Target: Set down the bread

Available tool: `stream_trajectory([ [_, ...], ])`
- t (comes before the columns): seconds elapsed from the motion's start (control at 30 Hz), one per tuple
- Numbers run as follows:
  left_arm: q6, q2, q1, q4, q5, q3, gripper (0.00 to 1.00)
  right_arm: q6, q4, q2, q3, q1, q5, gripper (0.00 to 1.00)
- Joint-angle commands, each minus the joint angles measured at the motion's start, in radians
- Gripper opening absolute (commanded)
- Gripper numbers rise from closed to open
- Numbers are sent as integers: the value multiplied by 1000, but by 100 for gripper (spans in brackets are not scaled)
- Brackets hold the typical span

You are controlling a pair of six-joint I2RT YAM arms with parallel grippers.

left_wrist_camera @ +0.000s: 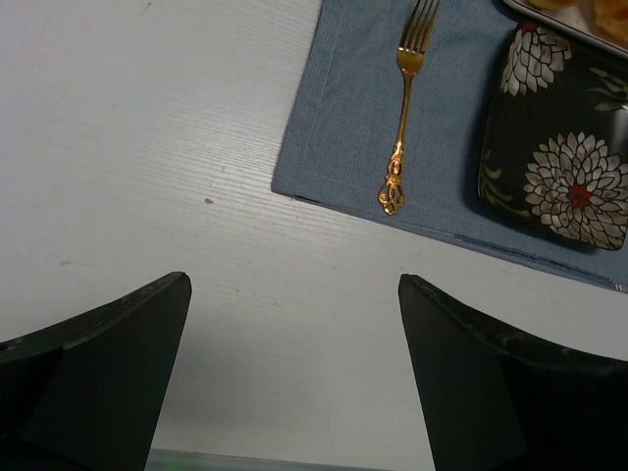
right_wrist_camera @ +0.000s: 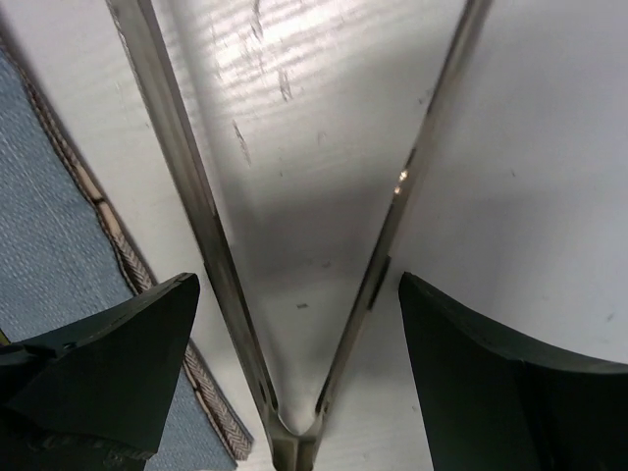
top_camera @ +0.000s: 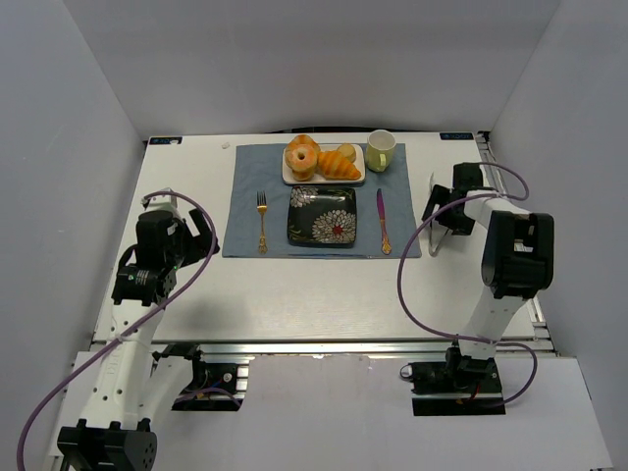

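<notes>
The bread (top_camera: 302, 157), a round golden-brown ring with a hole at its centre, sits at the left end of a white tray (top_camera: 324, 183) at the far side of the table (top_camera: 294, 294). It is pressed close beside a long ridged croissant (top_camera: 340, 165). Its crust looks smooth and evenly browned, and it is about as wide as the pale green mug (top_camera: 381, 149) standing just right of the tray. Neither arm is touching it.

A blue placemat (top_camera: 245, 196) is laid as for a meal. A dark square plate (top_camera: 322, 215) patterned with white flowers lies bare at its centre, between a gold fork (top_camera: 262, 221) and a purple knife (top_camera: 382, 221), and appears to be where the bread is meant to go.

Off the mat's right edge, the right claw (right_wrist_camera: 296, 285) hangs low over the table with its fingers spread wide. A pair of metal tongs (right_wrist_camera: 211, 245) lies flat on the table under the gap between them, its hinge toward the wrist and its arms splayed toward the far side of the table. The claw has no hold on the tongs, which are likely the tool for lifting the bread without crushing it.

The left claw (left_wrist_camera: 294, 280) is also spread wide with nothing in it. It waits over bare table near the mat's left corner, well apart from the tray.
</notes>
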Motion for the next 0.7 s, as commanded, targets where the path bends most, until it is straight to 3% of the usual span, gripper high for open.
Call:
stream_trajectory([
  [0.0, -12, -4, -4, 24, 7, 24, 98, 10, 44, 41, 48, 1, -23, 89],
  [0.23, -21, -11, -4, 12, -5, 24, 98, 33, 51, 88, 64, 1, -14, 87],
  [0.4, -19, -14, -4, 10, -9, 18, 98, -1, 28, 123, 75, 1, -11, 66],
  [0.67, -18, -22, -4, -1, -14, 18, 98, -39, 21, 121, 41, 6, 9, 82],
])
